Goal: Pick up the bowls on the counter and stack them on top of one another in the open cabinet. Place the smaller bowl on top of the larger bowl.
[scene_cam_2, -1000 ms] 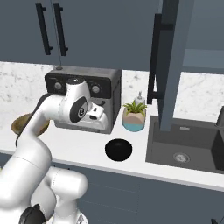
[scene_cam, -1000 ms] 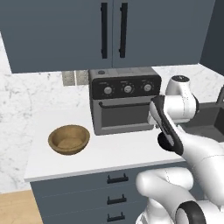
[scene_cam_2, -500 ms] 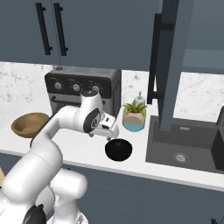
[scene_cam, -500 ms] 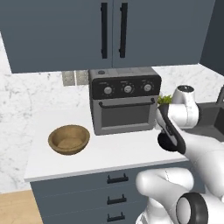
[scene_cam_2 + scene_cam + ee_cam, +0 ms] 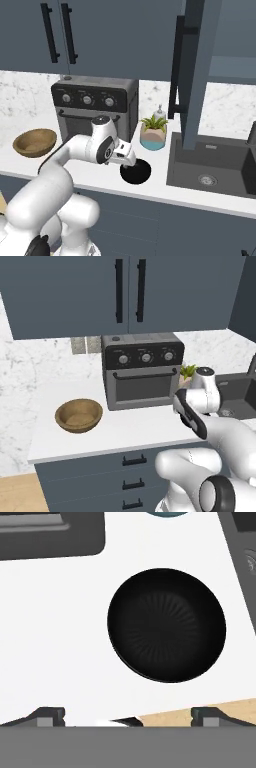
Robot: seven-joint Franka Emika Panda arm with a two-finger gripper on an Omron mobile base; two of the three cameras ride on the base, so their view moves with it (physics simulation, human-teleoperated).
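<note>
The gripper (image 5: 127, 716) hung above the smaller bowl (image 5: 166, 624), pointing down at the counter (image 5: 55, 627). Its 2 fingertips (image 5: 47, 715) stood far apart at the bottom of the hand view, jaws wide and holding nothing. In the right base view the hand (image 5: 123, 153) sat just over the far-left rim of the black bowl (image 5: 136, 173), whether touching it I could not tell.

The smaller bowl rested upright on the white counter (image 5: 95, 175), near the front edge, between the toaster oven (image 5: 95, 111) and the sink (image 5: 210, 165). A teal plant pot (image 5: 153, 134) stood just behind it.

The larger bowl (image 5: 79, 415) was upright on the counter (image 5: 120, 428), left of the oven (image 5: 142, 371) and well apart from the black bowl; also seen at far left in the right base view (image 5: 35, 142).

Open cabinet door (image 5: 192, 75) hung above the sink, with the shelf (image 5: 235, 67) to its right. Upper cabinet with 2 black handles (image 5: 129, 290) was shut above the oven.
</note>
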